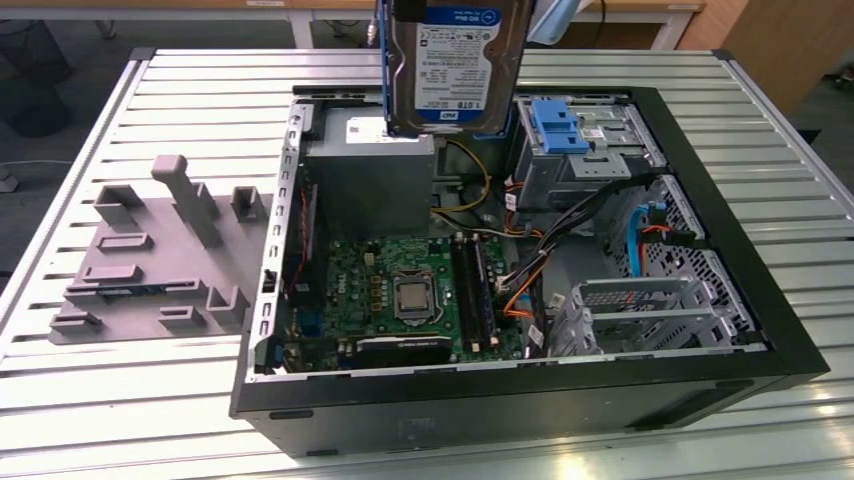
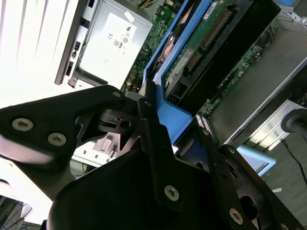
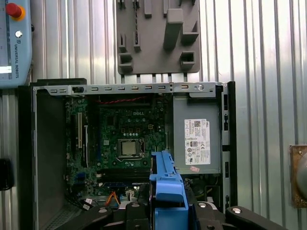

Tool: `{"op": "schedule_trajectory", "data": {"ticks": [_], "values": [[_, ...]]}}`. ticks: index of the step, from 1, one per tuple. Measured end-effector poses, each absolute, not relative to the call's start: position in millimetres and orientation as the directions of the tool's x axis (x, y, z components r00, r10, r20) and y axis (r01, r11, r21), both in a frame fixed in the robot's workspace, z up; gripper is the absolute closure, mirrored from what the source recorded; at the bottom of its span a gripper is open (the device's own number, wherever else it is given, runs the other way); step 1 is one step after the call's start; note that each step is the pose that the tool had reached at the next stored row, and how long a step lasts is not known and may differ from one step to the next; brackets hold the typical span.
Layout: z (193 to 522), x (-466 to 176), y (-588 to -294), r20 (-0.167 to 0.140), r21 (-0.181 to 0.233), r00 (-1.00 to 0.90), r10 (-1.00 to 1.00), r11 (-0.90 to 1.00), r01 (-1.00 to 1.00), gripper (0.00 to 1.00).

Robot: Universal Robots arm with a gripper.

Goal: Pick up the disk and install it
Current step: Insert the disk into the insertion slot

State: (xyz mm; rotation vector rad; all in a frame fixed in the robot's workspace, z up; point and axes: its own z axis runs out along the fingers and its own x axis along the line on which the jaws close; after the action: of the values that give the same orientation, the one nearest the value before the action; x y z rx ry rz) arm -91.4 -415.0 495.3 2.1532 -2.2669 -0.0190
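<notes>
- the gripper grips the disk by its blue bracket, upright over the far edge of the computer case.
- held high, i judge, to clear its walls.

Reads as a robotics lab or test workshop, not a home. Shown by a silvery ribbed aluminium table top across most of the exterior view. Loaded with an open black desktop computer case, bare green motherboard at frame centre, and a grey moulded plastic fixture block at the exterior view's left. Backed along the top edge by pale wooden workbenches on a grey floor. Confirmed in the first wrist view by a grey-blue robot teach pendant with a round red stop button, and by a black metal gripper clamped on the disk, a flat silver drive in a blue plastic bracket.
</notes>
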Motion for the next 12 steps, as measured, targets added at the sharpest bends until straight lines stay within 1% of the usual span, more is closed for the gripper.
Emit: {"op": "schedule_trajectory", "data": {"ticks": [12], "values": [[495.3, -91.4, -417.8, 0.003, 0.019, -0.051, -0.999, 0.051, -0.998, 0.64]]}}
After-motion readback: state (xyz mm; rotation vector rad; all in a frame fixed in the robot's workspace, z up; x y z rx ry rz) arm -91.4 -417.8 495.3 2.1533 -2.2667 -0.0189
